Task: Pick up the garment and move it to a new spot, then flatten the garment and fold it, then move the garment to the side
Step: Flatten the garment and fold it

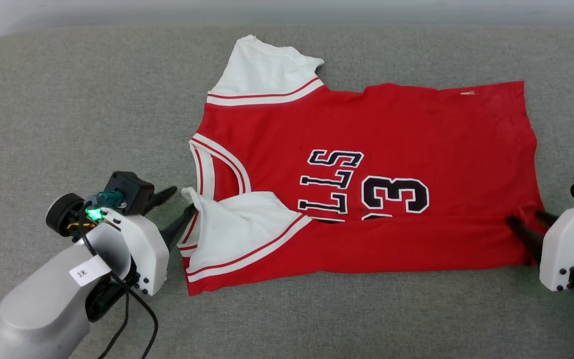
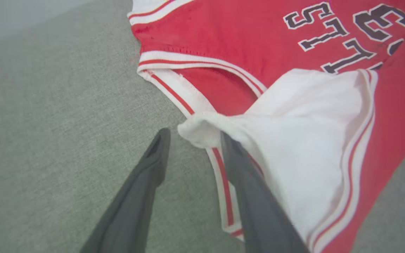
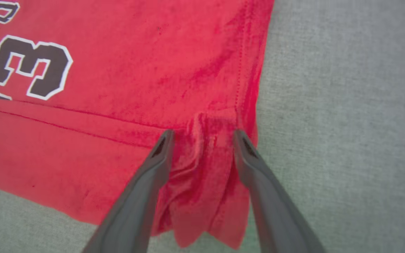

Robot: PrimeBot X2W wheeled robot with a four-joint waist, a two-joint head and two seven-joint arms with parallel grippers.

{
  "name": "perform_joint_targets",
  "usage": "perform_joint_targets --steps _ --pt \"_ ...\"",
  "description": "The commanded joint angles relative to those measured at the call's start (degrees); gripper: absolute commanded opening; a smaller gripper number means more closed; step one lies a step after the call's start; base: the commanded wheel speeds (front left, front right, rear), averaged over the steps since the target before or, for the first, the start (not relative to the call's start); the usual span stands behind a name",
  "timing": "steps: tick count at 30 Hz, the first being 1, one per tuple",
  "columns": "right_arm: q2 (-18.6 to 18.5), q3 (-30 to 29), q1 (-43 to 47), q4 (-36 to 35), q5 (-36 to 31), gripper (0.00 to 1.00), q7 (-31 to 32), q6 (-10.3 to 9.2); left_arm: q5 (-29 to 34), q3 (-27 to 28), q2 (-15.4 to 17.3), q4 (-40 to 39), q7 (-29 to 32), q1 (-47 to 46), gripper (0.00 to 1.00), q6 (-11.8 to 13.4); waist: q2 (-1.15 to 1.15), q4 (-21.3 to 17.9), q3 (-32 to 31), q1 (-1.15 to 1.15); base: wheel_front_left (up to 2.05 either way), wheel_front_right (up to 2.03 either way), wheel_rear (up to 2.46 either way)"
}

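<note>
Garment [image 1: 366,129] lettering reads "LLS", "3"; rest hidden under folded edge.

The garment [image 1: 391,134] bears black, white-outlined lettering [image 1: 329,182], turned sideways, of which "LLS" can be read; a folded-over flap covers the rest. Just beside the lettering, on the hem side, stands the numeral [image 1: 395,194] "3", with an unreadable sliver of a second figure at the fold. The left wrist view shows the same lettering [image 2: 329,31] and numeral [image 2: 381,19], the right wrist view the numeral [image 3: 30,66]. Well apart from the numeral, a white tag [image 1: 83,272] on the left forearm [image 1: 43,299] reads "3" plus an unclear character.
</note>
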Motion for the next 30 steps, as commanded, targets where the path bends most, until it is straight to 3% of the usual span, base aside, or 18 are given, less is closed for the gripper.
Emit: perform_joint_targets --steps 1,8,14,26,30 --pt "-0.01 0.41 -0.88 0.17 -0.39 1.0 -1.59 -0.07 -0.28 0.61 -0.87 1.23 -1.58 -0.47 1.0 0.71 0.0 0.24 -0.93 -0.01 0.0 0.0 0.0" --pt "-0.87 1.66 1.34 -0.61 -3.22 1.0 -7.44 -0.07 -4.99 4.44 -4.44 3.95 -7.98 3.85 1.0 3.56 0.0 0.87 -4.97 -0.01 0.0 0.0 0.0" --pt "-0.07 0.49 5.17 -3.44 -6.93 1.0 -9.96 -0.07 -10.13 7.97 -6.26 0.67 -10.9 10.38 1.0 7.22 0.0 1.37 -8.19 -0.01 0.0 0.0 0.0" --pt "4.77 -6.6 15.11 -11.54 -10.63 1.0 -3.39 -0.07 -17.39 8.56 -6.1 -12.36 -7.42 23.14 1.0 15.57 0.0 1.86 -10.52 -0.01 0.0 0.0 0.0" --pt "6.78 -9.47 17.25 -15.07 -13.5 1.0 1.61 -0.06 -18.09 6.82 -4.15 -16.91 -1.65 25.2 1.0 20.31 0.0 1.27 -9.71 -0.01 0.0 0.0 0.0"
